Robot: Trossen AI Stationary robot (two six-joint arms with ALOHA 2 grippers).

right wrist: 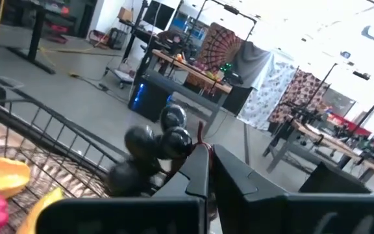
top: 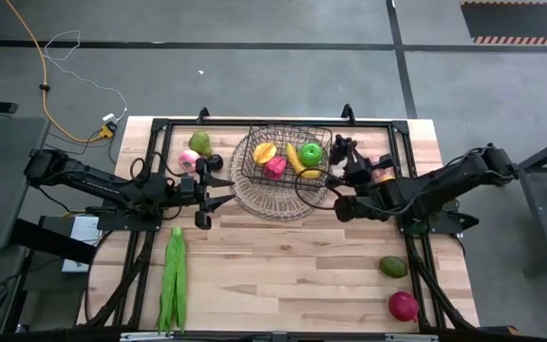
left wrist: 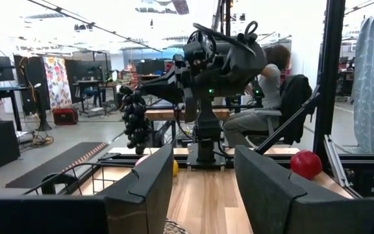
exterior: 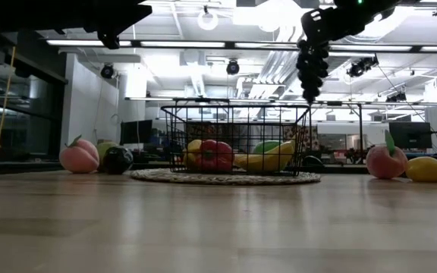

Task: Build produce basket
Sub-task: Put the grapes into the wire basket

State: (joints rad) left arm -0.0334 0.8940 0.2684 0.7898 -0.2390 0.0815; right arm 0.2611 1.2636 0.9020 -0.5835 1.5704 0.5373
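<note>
The right gripper (top: 342, 155), fingers clamped on the stem of the grapes (exterior: 309, 67), hangs the dark bunch in the air just above the basket's (top: 322, 132) near corner. Below and beside it, inside the basket, lie a banana (top: 295, 160), a green apple (top: 311, 153), a pink piece (top: 274, 167) and a yellow-orange fruit (top: 264, 152). In front of the right arm, an avocado (top: 393, 267) and a red apple (top: 403, 305) sit well apart on the table (top: 292, 266). Across the basket waits the left gripper (top: 211, 193), fingers spread and empty, with green pods (top: 172, 276) lying in front of it and a pear (top: 199, 142) on its far side
</note>
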